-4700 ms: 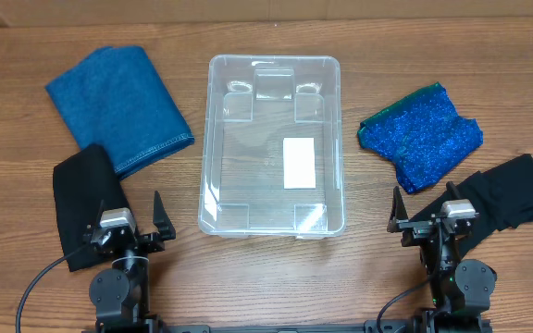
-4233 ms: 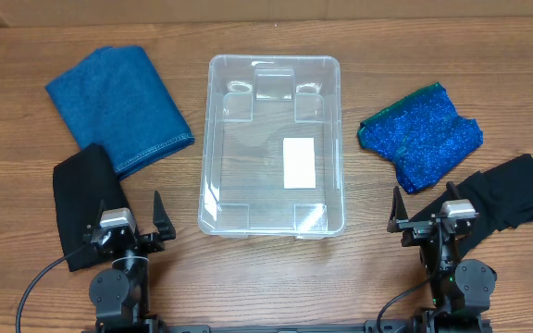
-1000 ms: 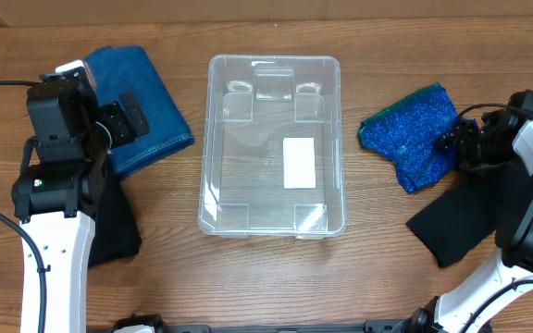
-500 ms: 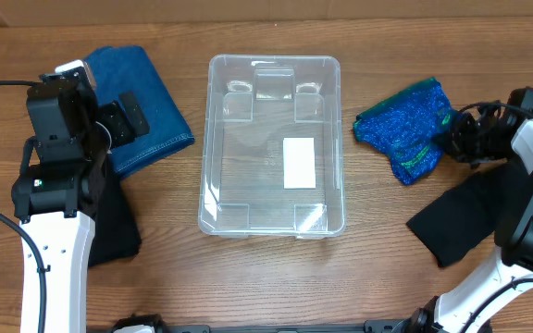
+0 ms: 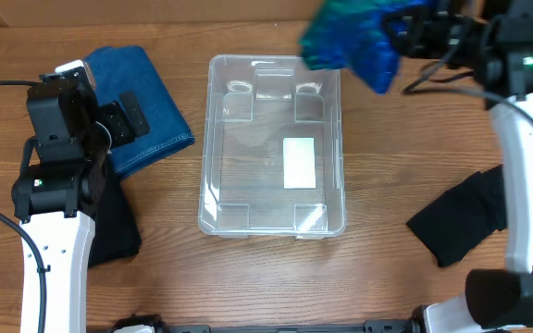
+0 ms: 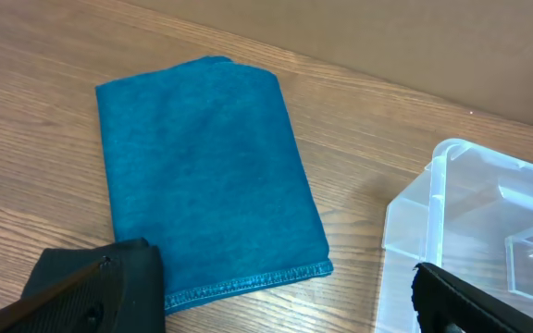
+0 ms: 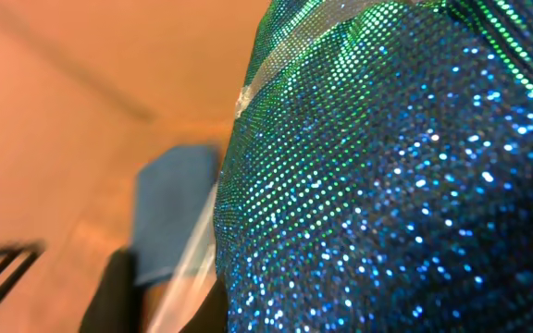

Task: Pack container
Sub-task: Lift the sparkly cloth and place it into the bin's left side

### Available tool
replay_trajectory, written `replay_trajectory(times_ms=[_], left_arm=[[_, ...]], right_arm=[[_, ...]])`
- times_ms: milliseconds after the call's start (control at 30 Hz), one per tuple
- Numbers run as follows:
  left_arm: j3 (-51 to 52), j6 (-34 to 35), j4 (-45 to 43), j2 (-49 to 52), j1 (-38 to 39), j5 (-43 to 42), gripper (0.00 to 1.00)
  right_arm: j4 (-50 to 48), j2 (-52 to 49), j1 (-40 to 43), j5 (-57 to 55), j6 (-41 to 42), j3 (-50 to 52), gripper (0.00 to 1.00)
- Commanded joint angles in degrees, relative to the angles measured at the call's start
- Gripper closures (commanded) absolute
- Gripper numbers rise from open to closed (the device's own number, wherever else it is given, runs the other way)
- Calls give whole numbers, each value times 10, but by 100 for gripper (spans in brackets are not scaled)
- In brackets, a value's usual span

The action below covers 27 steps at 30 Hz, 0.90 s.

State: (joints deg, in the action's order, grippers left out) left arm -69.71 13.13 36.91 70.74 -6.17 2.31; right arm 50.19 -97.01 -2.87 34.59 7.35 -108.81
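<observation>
We hold the sparkly blue cloth pinched in our right gripper above the far right corner of the empty container, ready to drop in, while our left gripper hangs spread wide by the blue towel.

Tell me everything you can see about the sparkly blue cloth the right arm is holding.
The sparkly cloth is a shimmery fabric, deep blue with green glints, covered in tiny sequin-like dots in the right wrist view. It is bunched rather than folded flat and hangs in the air from the right gripper, off the table. From overhead it overlaps the far right corner of the clear container and looks slightly blurred. Only the gripper appears to touch it.
</observation>
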Motion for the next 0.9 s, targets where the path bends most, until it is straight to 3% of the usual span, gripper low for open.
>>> replay_trajectory(times_ms=[0, 267, 533, 833, 867], left_arm=[[-17, -14, 0, 1, -6, -4, 0], [-17, -14, 2, 1, -6, -4, 0], [-17, -14, 10, 1, -6, -4, 0], [-17, -14, 10, 1, -6, -4, 0], [-17, -14, 10, 1, -6, -4, 0]], right_arm=[[20, -18, -83, -15, -32, -4, 96], [67, -114, -198, -79, -59, 1, 96], [49, -223, -206, -80, -59, 1, 96], [17, -244, -206, -54, -83, 1, 96], [17, -244, -206, -54, -83, 1, 90]])
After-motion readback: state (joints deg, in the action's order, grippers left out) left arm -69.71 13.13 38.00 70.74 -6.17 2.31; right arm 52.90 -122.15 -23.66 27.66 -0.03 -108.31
